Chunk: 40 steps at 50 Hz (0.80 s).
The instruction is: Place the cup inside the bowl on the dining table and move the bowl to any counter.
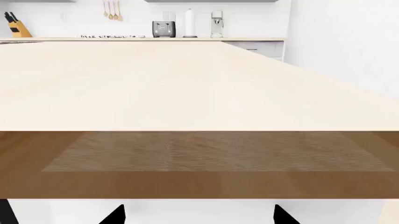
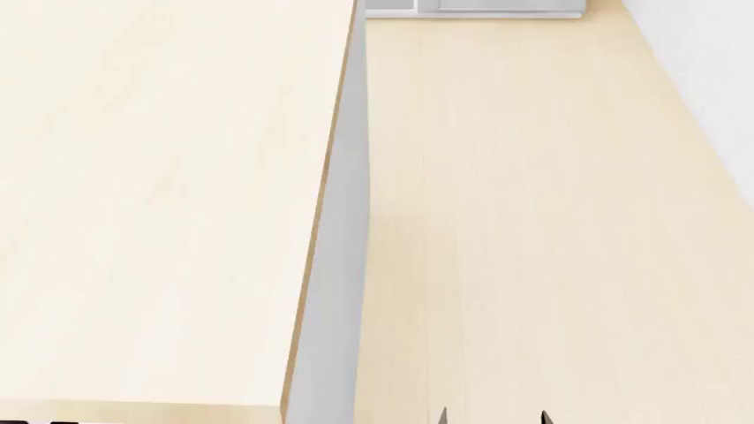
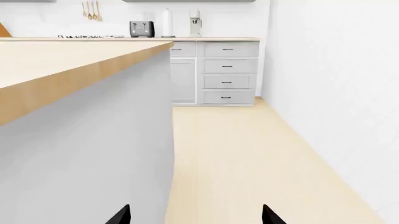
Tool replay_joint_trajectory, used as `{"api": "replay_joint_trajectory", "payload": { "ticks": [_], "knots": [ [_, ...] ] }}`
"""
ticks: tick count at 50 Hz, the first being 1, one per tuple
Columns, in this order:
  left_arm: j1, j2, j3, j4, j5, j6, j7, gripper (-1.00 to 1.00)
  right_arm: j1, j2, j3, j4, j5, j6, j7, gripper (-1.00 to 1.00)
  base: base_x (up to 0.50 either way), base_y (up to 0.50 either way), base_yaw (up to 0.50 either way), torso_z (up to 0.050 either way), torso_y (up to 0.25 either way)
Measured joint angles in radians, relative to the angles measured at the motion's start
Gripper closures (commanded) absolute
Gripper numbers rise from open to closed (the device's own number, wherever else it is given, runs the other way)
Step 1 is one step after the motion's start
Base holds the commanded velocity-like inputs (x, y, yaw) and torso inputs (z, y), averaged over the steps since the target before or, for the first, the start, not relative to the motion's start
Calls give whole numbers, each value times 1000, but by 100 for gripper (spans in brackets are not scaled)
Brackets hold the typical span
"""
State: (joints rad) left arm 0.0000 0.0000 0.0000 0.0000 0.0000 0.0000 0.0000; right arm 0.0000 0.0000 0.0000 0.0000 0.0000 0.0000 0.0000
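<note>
Dining table (image 2: pixel 154 194) fills the head view's left, bare where visible; cup and bowl appear in no view. Beyond it, the counter (image 3: pixel 212 39) carries a toaster (image 3: pixel 142 29) and a paper-towel roll (image 3: pixel 167 22) above grey drawers (image 3: pixel 227 72). Both the left gripper (image 1: pixel 199 217) and the right gripper (image 3: pixel 196 215) are spread apart, holding nothing.

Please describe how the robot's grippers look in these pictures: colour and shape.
Only fingertips show. The left gripper and right gripper each appear as two black, pointed, wedge-shaped tips. No cables, markings or arm links can be seen in any view.
</note>
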Motion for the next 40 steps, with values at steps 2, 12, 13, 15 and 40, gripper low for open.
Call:
{"api": "replay_joint_trajectory", "payload": {
  "ticks": [2,12,13,15,40],
  "knots": [
    [0,-2,3,-1,-2,0,-3,-100,0,2,-3,0,2,0,3,-100,0,0,0,0,0],
    [-6,-23,36,-10,-9,-6,-32,-100,-1,23,-30,1,21,-4,31,-100,0,0,0,0,0],
    [-6,-26,39,-11,-10,-7,-35,-100,-1,25,-32,1,24,-5,34,-100,0,0,0,0,0],
    [-7,-30,45,-12,-11,-8,-42,-100,-1,29,-37,3,28,-6,40,-100,0,0,0,0,0],
    [-11,-69,88,-15,-44,-16,-109,-100,6,73,-92,16,63,-14,87,-100,-243,0,0,0,0]
  ]
}}
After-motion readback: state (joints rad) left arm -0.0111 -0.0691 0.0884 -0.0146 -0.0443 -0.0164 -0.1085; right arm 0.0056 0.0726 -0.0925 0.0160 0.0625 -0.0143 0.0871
